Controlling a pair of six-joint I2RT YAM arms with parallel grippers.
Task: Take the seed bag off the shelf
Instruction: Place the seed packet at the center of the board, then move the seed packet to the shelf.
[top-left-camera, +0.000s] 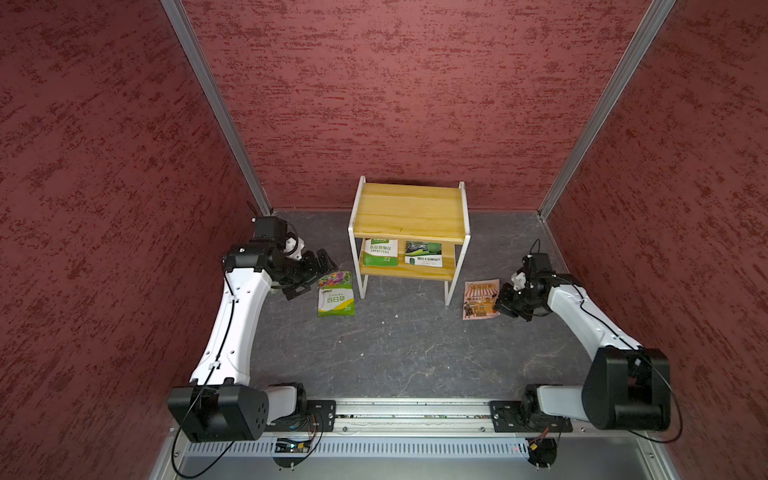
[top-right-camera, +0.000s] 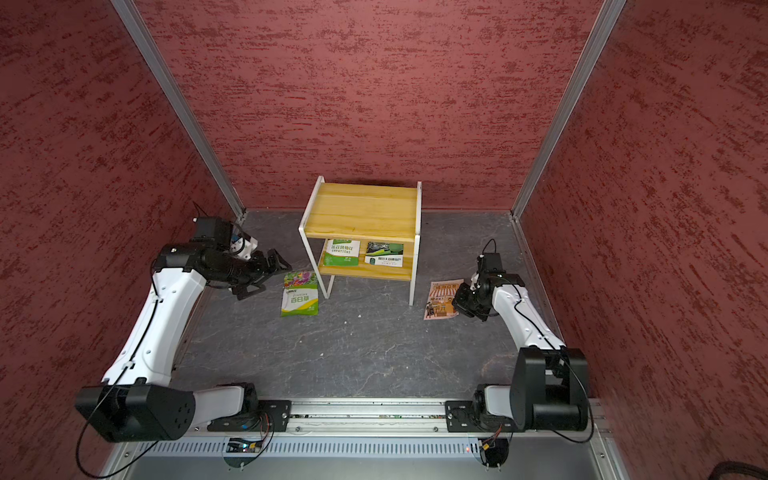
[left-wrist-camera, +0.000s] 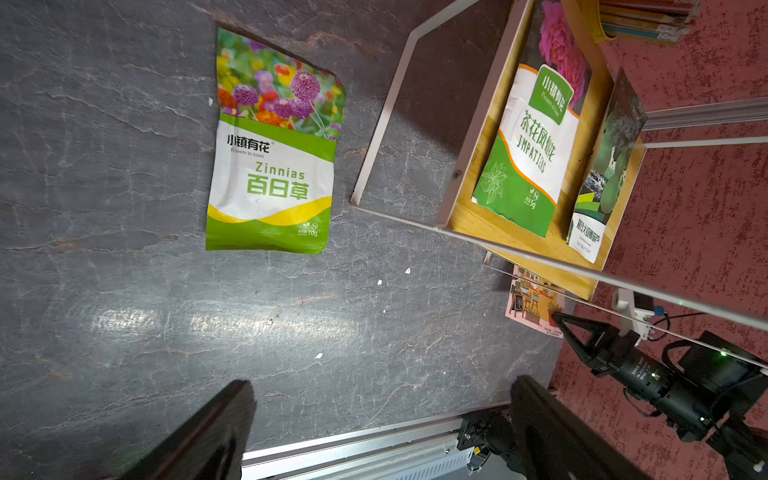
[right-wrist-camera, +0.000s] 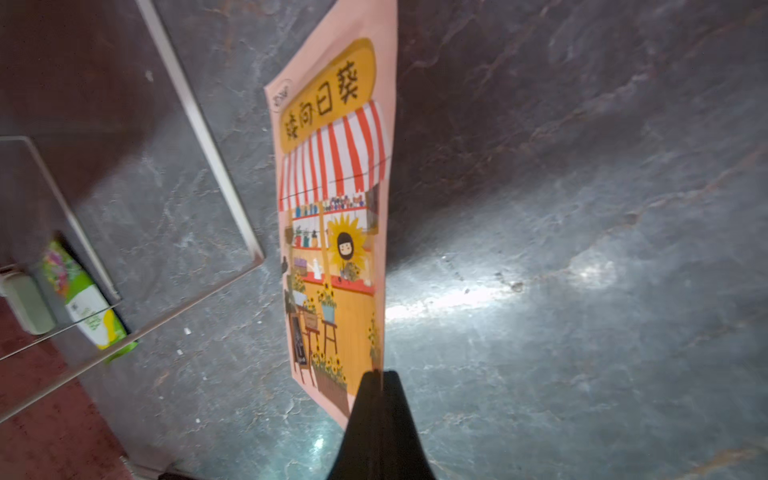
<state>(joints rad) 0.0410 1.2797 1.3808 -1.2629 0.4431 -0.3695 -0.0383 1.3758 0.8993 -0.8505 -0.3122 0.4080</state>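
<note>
I find the right pincer (right-wrist-camera: 378, 376) clamped shut on one edge of the pink seed bag (right-wrist-camera: 332, 216). The bag hangs tilted over the desk (top-left-camera: 395, 345), off the shelf (top-left-camera: 409, 208) and just beside its front leg. An edge grip suits so flat a packet. I cannot tell whether its far corner touches the desk.

The left pincer (top-left-camera: 313, 277) stands wide open and empty beside the Zinnias bag (left-wrist-camera: 270, 166), which lies flat. The Impatiens bag (top-left-camera: 380, 252) and a dark green bag (top-left-camera: 424, 254) lie on the lower board (top-left-camera: 409, 272). In my judgement only the shelf leg crowds the set-down.

I saw mottled red walls (top-left-camera: 415, 104) on three sides, silver corner posts (top-left-camera: 216, 104), and a dark grey stone-patterned floor (top-left-camera: 395, 353) catching glare.
</note>
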